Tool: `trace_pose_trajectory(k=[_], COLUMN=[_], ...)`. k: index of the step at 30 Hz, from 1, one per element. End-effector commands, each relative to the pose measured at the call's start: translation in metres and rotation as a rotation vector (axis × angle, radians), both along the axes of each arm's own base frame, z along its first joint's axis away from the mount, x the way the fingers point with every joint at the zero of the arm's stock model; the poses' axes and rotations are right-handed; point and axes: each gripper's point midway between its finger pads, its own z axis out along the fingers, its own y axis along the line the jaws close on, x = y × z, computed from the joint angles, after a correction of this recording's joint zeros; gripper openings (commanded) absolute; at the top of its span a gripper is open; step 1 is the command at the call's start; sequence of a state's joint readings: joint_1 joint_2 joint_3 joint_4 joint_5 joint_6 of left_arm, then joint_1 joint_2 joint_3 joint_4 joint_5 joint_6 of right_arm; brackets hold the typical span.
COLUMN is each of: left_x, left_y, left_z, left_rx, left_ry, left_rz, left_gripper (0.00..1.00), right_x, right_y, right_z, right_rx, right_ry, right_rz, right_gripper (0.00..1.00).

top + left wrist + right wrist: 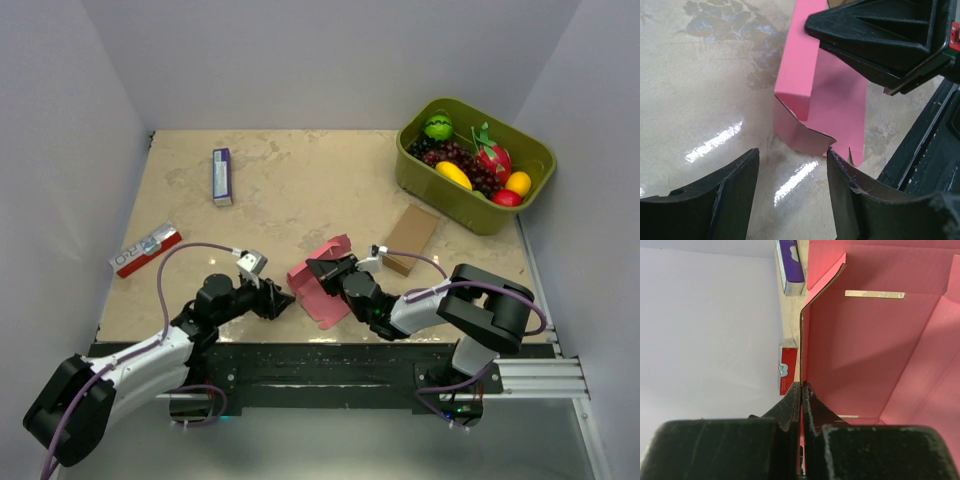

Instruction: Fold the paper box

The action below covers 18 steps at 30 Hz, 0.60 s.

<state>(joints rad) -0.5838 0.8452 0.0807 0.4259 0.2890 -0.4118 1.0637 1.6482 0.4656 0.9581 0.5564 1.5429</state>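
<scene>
Right gripper [801, 390] clamped one wall of the paper box [315, 296] at 6 o'clock on the table [300, 190], mid-fold; left gripper [792, 160], jaws apart at its 9 o'clock, probably needed to press the flap [800, 135] inward.

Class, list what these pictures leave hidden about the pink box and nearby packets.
- Top view: the paper box, partly covered by the right gripper.
- Left wrist view: the box's far end, cut by the top edge and that gripper.
- Right wrist view: the purple packet, cut by the top edge; the red packet, partly behind the right gripper's fingers.
</scene>
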Motion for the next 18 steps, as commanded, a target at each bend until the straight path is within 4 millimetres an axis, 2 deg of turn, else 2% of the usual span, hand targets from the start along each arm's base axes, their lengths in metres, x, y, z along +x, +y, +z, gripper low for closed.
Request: trace_pose_trajectory(k=[1, 8, 12, 14, 16, 18], left_x=[0.006, 0.019, 0.016, 0.010, 0.004, 0.004], left_y=[-0.009, -0.012, -0.016, -0.017, -0.017, -0.012], left_z=[0.015, 0.031, 0.031, 0.032, 0.039, 0.038], left_rx=[-0.012, -0.026, -0.024, -0.038, -0.066, -0.061], left_ry=[-0.126, -0.225, -0.233, -0.240, -0.259, -0.242], left_rz=[-0.030, 0.009, -0.014, -0.037, -0.056, -0.024], left_gripper=[0.59, 0.52, 0.48, 0.50, 0.57, 0.63], right_x=[0.003, 0.003, 0.003, 0.002, 0.003, 0.002], right_y=[-0.002, -0.001, -0.004, -0.006, -0.008, -0.009], right_z=[0.009, 0.006, 0.003, 0.002, 0.004, 0.002], right_rx=[0.012, 0.010, 0.004, 0.003, 0.005, 0.000], right_ry=[-0.033, -0.028, -0.021, -0.019, -0.020, -0.018], right_rz=[-0.008, -0.006, -0.013, -0.018, -0.024, -0.024], right_gripper=[0.00, 0.00, 0.00, 0.00, 0.00, 0.00])
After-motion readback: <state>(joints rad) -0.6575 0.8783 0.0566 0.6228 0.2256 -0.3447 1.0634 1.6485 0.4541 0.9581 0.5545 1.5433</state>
